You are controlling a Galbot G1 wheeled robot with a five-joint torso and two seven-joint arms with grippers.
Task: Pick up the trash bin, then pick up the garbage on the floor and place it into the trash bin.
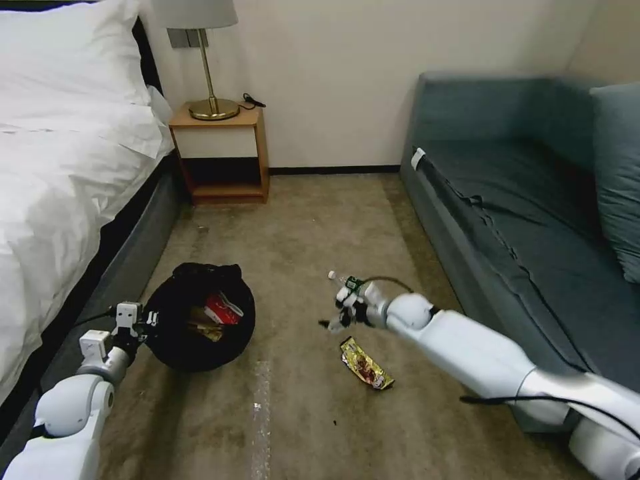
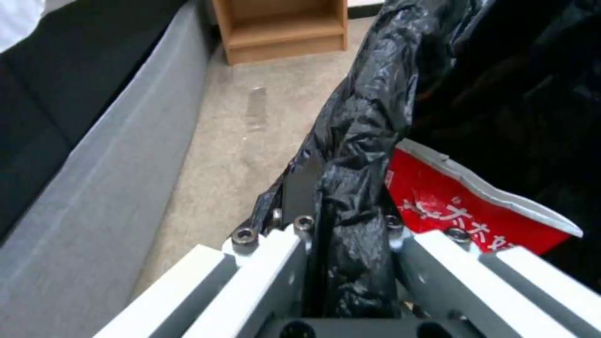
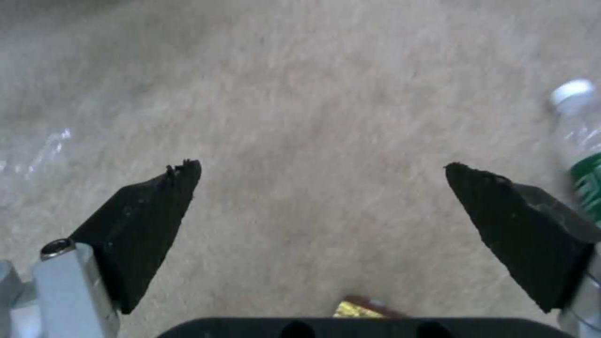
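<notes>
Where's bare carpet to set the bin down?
Open carpet lies between the nightstand and the trash bin, and along the near floor below the gold wrapper. It's crowded around the right hand, by the bottle.

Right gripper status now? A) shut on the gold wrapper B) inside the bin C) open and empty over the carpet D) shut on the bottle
C: the right gripper has its fingers spread wide over bare carpet, with the bottle beside one finger and the gold wrapper on the floor.
</notes>
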